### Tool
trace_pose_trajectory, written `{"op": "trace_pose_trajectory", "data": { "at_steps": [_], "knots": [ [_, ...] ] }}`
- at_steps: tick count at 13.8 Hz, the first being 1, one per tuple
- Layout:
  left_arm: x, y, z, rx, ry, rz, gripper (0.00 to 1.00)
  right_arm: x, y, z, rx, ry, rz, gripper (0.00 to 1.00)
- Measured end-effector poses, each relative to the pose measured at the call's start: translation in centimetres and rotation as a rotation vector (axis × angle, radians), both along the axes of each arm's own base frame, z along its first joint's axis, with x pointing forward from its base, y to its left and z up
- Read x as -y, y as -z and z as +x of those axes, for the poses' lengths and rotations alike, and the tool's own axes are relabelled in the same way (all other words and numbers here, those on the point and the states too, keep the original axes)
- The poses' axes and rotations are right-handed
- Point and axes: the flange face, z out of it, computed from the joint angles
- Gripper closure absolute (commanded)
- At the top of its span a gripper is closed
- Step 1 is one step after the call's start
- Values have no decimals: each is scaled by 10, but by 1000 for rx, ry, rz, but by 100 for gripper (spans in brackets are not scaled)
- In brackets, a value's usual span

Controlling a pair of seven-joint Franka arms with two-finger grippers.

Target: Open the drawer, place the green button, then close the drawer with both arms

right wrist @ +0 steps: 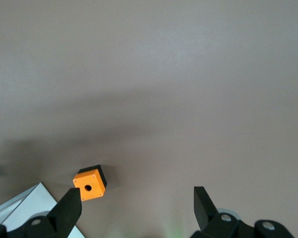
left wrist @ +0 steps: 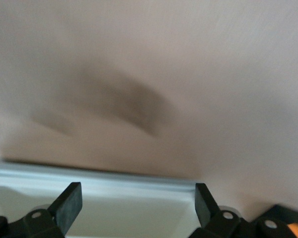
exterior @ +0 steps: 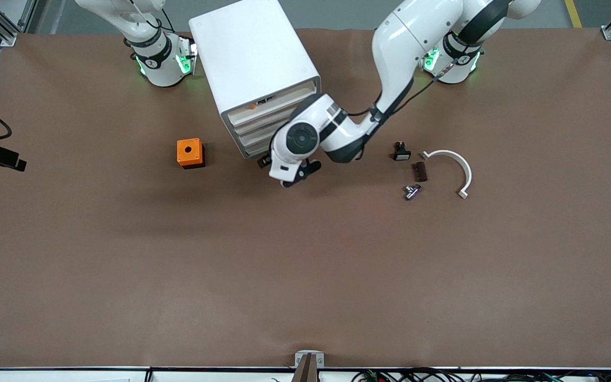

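White plastic is what your left gripper is passing right now: it sits low at the cabinet front, right at the bottom levels of the stack, and the left wrist view shows its fingers spread wide with a pale drawer edge between them, not clamped on anything. My read is you're moving quickly past that lip, not pulling the drawer out, so step one isn't done; every level looks pushed in.

The button with the green cap lies on the brown surface, well apart from the cabinet toward the left arm's end and nearer the front camera than it. Close around it sit a black button with a white cap, a small dark block and a white curved clip.

Your right gripper waits up high near its base with fingers apart and empty; its wrist view looks down on the orange cube, which rests beside the cabinet toward the right arm's end.

Room-wise you're fine: the surface in front of the cabinet is bare, so the drawer has space to slide out. The tight spot is the left arm's own wrist crowding the cabinet's front corner, and that clutter around the button could get nudged on the pick.
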Motion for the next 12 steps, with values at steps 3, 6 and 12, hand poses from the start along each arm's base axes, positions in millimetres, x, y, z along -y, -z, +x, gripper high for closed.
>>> {"op": "trace_pose_trajectory", "data": {
  "at_steps": [3, 6, 12],
  "knots": [
    [-73, -48, 78, 49, -79, 18, 0, -10, -23, -9, 38, -18, 5, 0],
    [-146, -119, 109, 79, -40, 137, 0, -16, -40, -18, 67, -36, 6, 0],
    [-300, -227, 118, 5, 284, 157, 0, -14, -44, -36, 3, -34, 15, 0]
  ]
}}
